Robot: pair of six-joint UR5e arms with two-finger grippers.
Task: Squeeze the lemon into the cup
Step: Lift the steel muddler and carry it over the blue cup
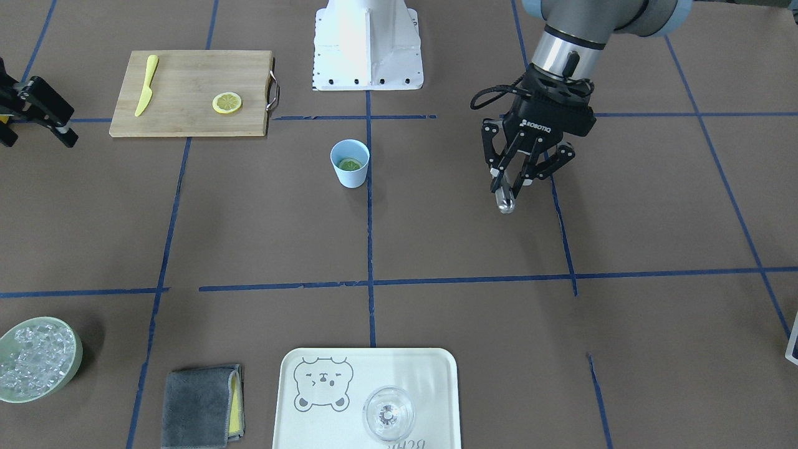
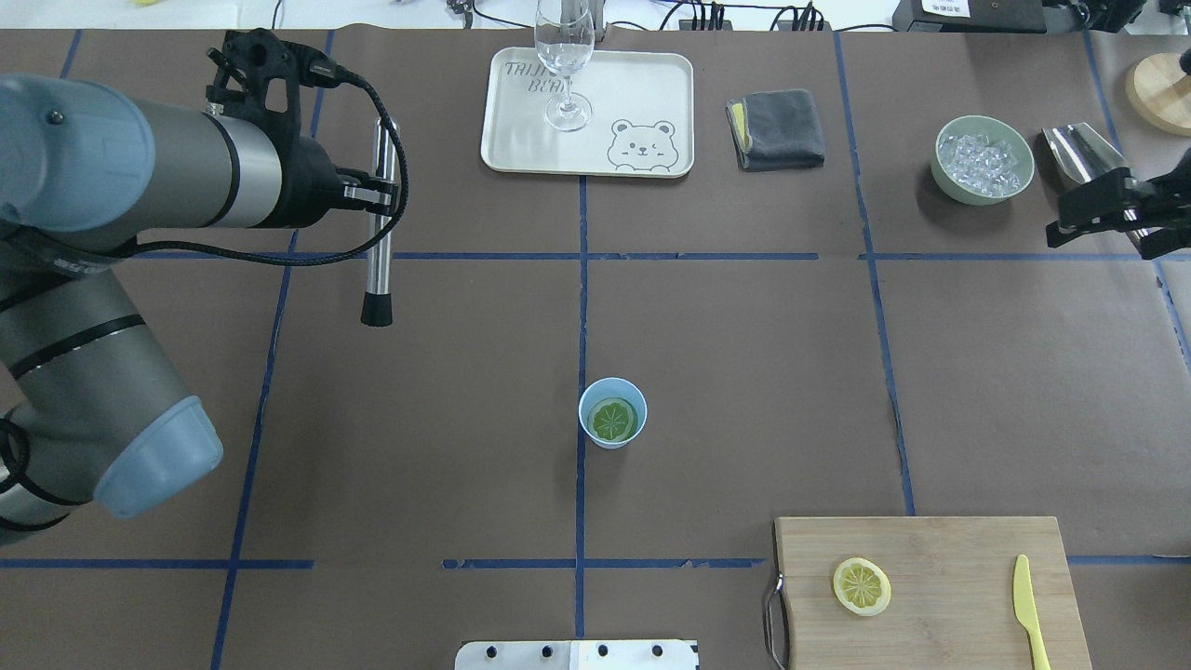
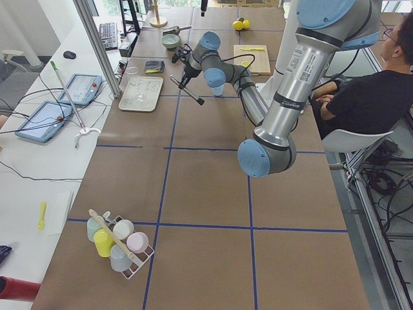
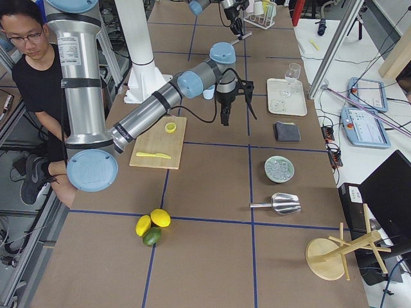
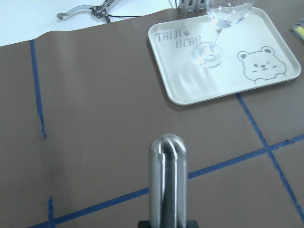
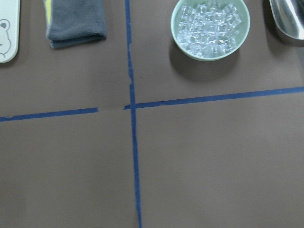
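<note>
The light-blue cup (image 2: 612, 437) stands upright near the table's middle, also in the front view (image 1: 350, 176). One green lime slice (image 2: 614, 420) lies inside it. A yellow lemon slice (image 2: 861, 586) lies on the cutting board (image 2: 949, 558). My left gripper (image 2: 377, 191) is shut on a steel muddler (image 2: 379, 251) with a black tip, held above the table far to the cup's left; the rod shows in the left wrist view (image 5: 167, 180). My right gripper (image 2: 1105, 228) is open and empty at the table's right edge, far from the cup.
A white bear tray (image 2: 521, 140) with a clear stemmed glass (image 2: 566, 56) sits at the far centre. A grey towel (image 2: 777, 130), a green bowl of ice (image 2: 977, 195) and a metal scoop (image 2: 1084, 149) lie far right. A yellow knife (image 2: 1031, 614) lies on the board.
</note>
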